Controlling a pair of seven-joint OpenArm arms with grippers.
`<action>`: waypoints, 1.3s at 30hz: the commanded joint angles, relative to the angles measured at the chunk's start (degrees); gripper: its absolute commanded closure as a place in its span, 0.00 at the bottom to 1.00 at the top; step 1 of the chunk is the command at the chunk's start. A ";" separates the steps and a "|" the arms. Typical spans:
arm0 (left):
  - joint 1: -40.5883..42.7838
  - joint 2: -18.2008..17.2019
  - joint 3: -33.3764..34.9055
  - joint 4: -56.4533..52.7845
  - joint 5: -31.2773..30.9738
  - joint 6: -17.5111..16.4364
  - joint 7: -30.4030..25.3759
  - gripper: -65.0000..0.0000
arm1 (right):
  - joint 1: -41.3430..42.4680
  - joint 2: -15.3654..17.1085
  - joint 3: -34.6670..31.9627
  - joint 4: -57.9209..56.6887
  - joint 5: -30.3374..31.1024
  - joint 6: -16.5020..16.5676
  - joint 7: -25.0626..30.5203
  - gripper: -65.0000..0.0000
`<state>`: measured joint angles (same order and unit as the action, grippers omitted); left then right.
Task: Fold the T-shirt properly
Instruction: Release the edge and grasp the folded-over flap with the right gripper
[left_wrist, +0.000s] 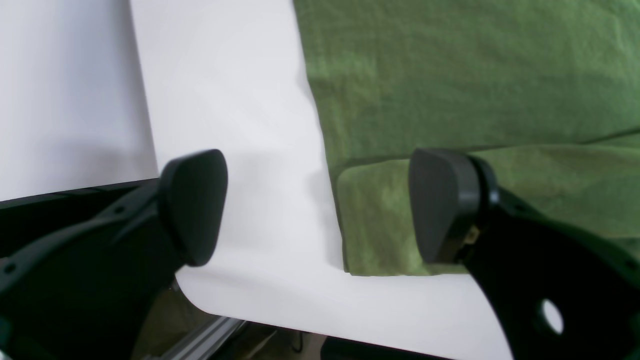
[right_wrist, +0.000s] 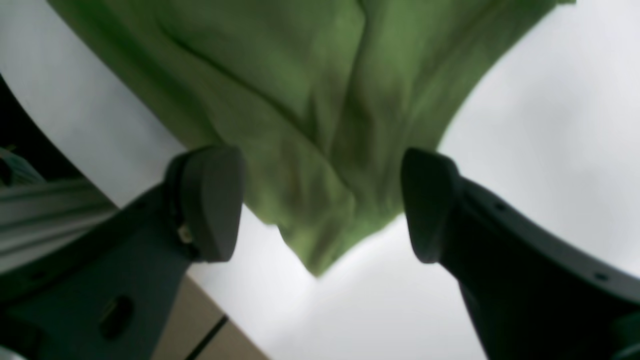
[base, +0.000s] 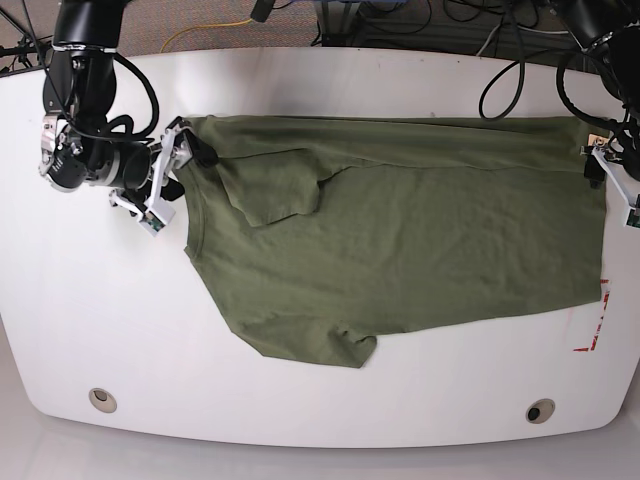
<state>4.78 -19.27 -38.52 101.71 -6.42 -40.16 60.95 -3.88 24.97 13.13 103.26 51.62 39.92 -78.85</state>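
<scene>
Seen from the base view, going left to right. At the far left of the white counter (base: 90, 330), the right tool (base: 172, 170), at the shirt's left edge, near its upper left corner. Spread wide in the right wrist view, both dark pads apart, nothing pinched; a drooping green corner showing in the gap between the pads, blurred, contact with either pad impossible to tell.

Next, the T-shirt (base: 420, 240): olive green, lying flat and wrinkled across the middle of the counter, long axis running left to right. Top edge doubled over along its length into a narrow band. One sleeve flap folded inward onto the body near the upper left; another sleeve sticking out at the lower edge, left of centre. Lower hem slanting up toward the right.

Just past the shirt's lower right corner, red marks (base: 592, 335) on the counter surface. Two round fittings set into the counter near its front edge, one at left (base: 100, 399), one at right (base: 540, 410).

At the far right, the left tool (base: 612, 172), at the shirt's right edge near the upper corner. Spread wide in the left wrist view: one pad over bare counter, the other over a folded green layer, holding nothing.
</scene>
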 joint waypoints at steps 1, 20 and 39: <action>-1.92 -1.00 -0.29 1.19 -0.13 0.16 -0.77 0.18 | 2.96 -2.42 -1.56 -0.54 -2.60 0.08 1.09 0.28; -1.13 -1.08 -2.75 0.75 -0.05 0.16 -0.77 0.18 | 10.78 -11.21 -10.88 -11.09 -21.33 0.08 10.94 0.28; -1.04 -0.82 -2.40 0.75 -0.05 0.16 -0.77 0.18 | 13.42 -11.65 -11.23 -16.01 -23.35 0.08 15.16 0.36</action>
<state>4.29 -19.05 -40.62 101.62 -6.39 -40.14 60.82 8.34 12.88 1.76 86.41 27.33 39.90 -64.53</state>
